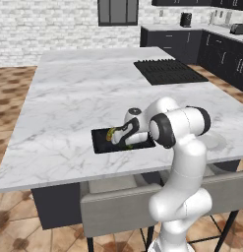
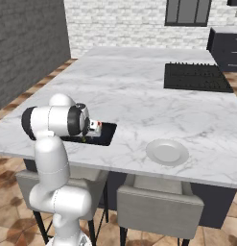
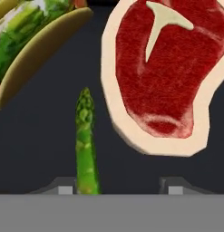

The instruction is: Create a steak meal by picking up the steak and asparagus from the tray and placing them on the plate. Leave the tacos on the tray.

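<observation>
The hand view looks down close on the black tray (image 3: pixel 45 145). The red steak (image 3: pixel 163 77) with its pale fat rim lies at upper right, and the yellow-green taco (image 3: pixel 31 45) at upper left. The thin green asparagus (image 3: pixel 86 145) points up from the bottom, just inside the left fingertip (image 3: pixel 63 186). My gripper (image 3: pixel 118 188) is open, its tips wide apart and low over the tray, with nothing held. From the left base view the hand covers the right part of the tray (image 1: pixel 101 143), with the taco (image 1: pixel 111 134) beside it. The white plate (image 2: pixel 167 152) sits empty to the right.
The black ridged stovetop (image 1: pixel 169 71) lies far back on the marble island (image 1: pixel 78 98). Grey chairs (image 2: pixel 158 206) stand under the island's near edge. The tray (image 2: pixel 104 135) sits close to that edge, with bare marble between it and the plate.
</observation>
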